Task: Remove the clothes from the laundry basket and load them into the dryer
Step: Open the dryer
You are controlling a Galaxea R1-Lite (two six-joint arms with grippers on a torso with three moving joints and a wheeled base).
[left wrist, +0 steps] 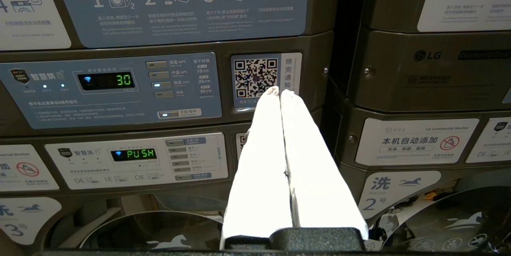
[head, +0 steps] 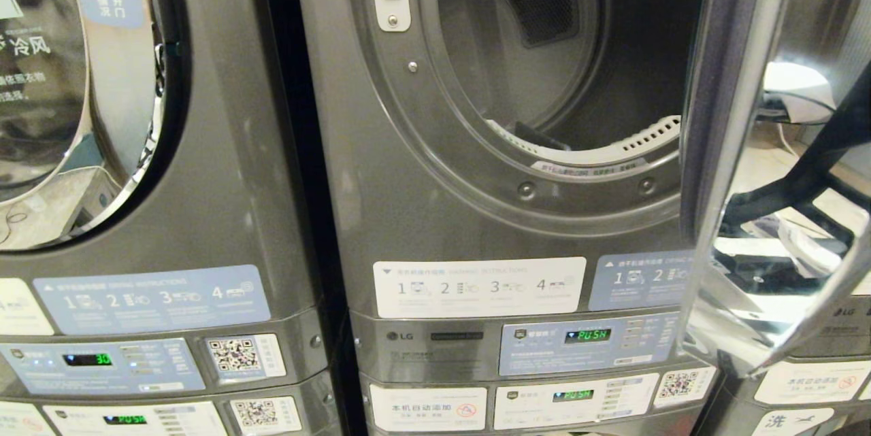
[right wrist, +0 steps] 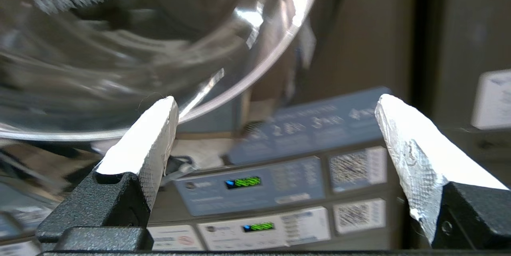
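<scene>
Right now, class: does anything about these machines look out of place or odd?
Nothing looks damaged or spilled. The dryer stands with its door swung open and its drum bare of clothes, as loading requires.

Neighbouring grey machine [head: 136,150], blue instruction label [head: 153,300], green display [head: 87,359].

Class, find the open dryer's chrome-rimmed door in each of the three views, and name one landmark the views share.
Head view: the dryer door stands swung open at the right edge, beside the empty drum.
Left wrist view: not in it; only control panels and lower washer doors show.
Right wrist view: its chrome rim curves across the upper left, above the open right tool.
Shared landmark: a green PUSH display.
</scene>
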